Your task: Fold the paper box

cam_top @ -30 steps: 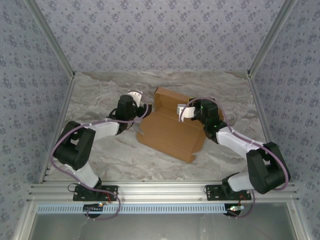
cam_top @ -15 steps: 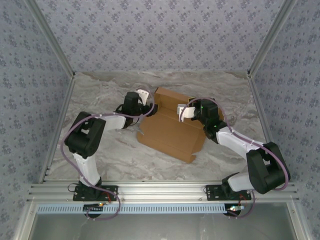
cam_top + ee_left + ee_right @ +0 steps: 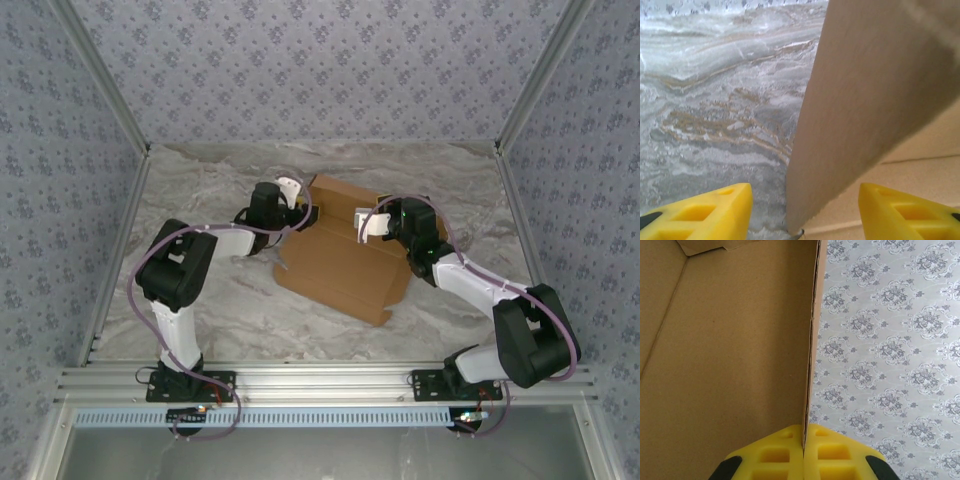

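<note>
left gripper nearer box, marbled table

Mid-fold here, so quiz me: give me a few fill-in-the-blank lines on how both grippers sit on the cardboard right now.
1. The fingers of the right gripper are ___ on a panel edge of the paper box.
2. The left gripper is ___, with a cardboard flap standing between its fingers.
3. Both grippers' fingers are coloured ___.
4. The box lies on a ___-patterned table.
Missing words: shut; open; yellow; marble.
</note>
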Robot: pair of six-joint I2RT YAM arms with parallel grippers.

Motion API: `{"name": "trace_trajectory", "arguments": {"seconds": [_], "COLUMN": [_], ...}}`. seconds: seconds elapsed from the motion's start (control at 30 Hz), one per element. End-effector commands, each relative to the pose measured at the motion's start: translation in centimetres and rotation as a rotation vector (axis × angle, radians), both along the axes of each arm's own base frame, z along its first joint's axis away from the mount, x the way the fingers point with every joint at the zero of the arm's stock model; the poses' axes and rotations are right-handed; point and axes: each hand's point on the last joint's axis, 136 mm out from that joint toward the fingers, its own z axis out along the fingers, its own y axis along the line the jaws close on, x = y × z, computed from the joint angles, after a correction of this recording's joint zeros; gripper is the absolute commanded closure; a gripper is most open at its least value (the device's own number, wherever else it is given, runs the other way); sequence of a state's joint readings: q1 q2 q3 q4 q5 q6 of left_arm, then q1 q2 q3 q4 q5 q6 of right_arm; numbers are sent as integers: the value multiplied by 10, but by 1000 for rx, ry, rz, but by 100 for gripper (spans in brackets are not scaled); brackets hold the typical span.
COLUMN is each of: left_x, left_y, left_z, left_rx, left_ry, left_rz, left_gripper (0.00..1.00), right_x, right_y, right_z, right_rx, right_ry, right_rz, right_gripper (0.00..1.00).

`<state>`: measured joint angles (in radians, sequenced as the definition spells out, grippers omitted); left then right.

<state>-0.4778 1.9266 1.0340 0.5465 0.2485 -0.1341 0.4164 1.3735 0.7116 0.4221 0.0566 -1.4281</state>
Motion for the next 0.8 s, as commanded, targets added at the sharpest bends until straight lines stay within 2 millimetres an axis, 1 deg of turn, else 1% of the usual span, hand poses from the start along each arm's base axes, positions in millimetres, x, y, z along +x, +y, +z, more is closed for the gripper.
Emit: {"name": "trace_trajectory", "arguments": {"seconds": [0.0,0.13,0.23,0.4,0.5,0.6,0.77], "left_x": [10,16,20,23,22,23,26], "left_y": [-10,-14,-16,-17,-17,-15,-2], "left_z": [25,33,38,36,40,44,46], "left_rx": [-28,-32,-41,-52,-75,-67,-51], "left_ry": [-101,-126,-137,-137,-144,-153,-136], "left_rz": [-37,-43,-43,-29,-18,22,141], "left_gripper": [45,52,60,71,77,81,87], "right_x": [-2,-2,-2,-2,-3,-2,-4], "right_y": [-3,-3,-3,-2,-1,-1,3], "right_z": [-12,-12,-12,-12,-13,-10,-6], "right_rx": [-24,-25,-25,-25,-22,-21,-20], "right_ry": [59,61,60,60,59,51,34], "right_rz": [-11,-11,-10,-8,-8,-9,-2], "right_gripper": [100,100,100,100,100,100,100]}}
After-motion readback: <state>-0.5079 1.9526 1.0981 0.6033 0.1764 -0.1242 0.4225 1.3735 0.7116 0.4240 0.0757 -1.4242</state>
